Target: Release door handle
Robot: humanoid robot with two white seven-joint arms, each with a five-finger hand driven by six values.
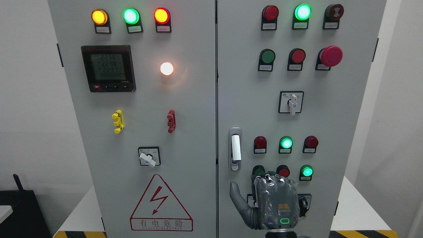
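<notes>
Grey right robot hand (269,203) hides lower buttons, below door handle (235,148).

Up and well left of the right hand (272,205), we read 2238, 2238 and 2237 on the black digital meter (108,68). Left of the hand, the red-bordered triangular lightning warning sign (161,205) reads 有电危险; smaller labels stay illegible.

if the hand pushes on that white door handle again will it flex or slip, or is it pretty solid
Probably solid: the white door handle sits in a metal-looking frame fixed flat on the cabinet door, so it should swing or pivot, not bend. Its smooth, glossy face may be slippery for fingertips. The right hand is below it, not touching, with the thumb spread.
</notes>
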